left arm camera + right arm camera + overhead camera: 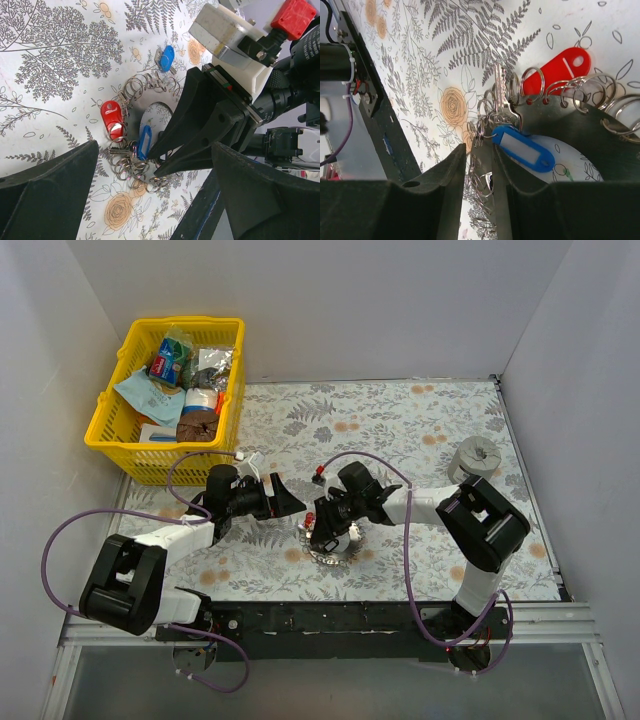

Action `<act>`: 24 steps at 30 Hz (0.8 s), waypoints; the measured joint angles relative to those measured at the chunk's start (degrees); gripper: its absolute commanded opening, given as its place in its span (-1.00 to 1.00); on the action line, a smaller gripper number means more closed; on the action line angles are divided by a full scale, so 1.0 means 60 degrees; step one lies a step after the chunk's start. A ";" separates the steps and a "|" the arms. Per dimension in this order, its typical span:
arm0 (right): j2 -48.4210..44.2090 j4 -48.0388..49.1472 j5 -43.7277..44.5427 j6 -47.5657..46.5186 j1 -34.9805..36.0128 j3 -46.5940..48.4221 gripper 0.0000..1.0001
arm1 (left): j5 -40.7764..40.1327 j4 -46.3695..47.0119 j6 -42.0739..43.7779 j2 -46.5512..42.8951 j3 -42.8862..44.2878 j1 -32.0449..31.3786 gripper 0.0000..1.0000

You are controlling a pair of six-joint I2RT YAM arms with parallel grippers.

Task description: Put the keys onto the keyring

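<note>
- The floral table (pixel 420 430) is carrying a yellow basket (pixel 110 430) at its far left corner.
- Your left gripper (pixel 287 498) is hovering just left of the keyring (pixel 150 100), its jaws standing wide apart and holding nothing.
- Your right gripper (pixel 161 162) is reaching in from the right, its jaws sitting narrow around the keyring's looped rim; you cannot tell whether they are pinching it.
- The keyring is lying flat at the table's near middle.
- The keys (pixel 113 119), 2 blue and 1 red, are lying at its rim.
</note>
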 measured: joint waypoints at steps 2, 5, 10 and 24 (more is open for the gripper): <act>0.0000 0.0007 -0.0022 0.0018 0.0000 0.0055 -0.31 | 0.0004 -0.0004 0.0000 0.0000 -0.0004 -0.0004 0.91; 0.0018 0.0015 -0.0058 0.0026 0.0000 0.0131 -0.32 | 0.0004 0.0000 0.0000 0.0007 -0.0004 -0.0004 0.91; 0.0302 0.0055 -0.0131 0.0055 0.0000 0.0273 -0.33 | 0.0007 0.0025 0.0004 0.0076 -0.0004 -0.0004 0.91; 0.0350 0.0867 -0.0976 0.0138 0.0018 0.0233 -0.35 | 0.0062 0.0055 0.0044 0.0142 -0.0004 0.0000 0.91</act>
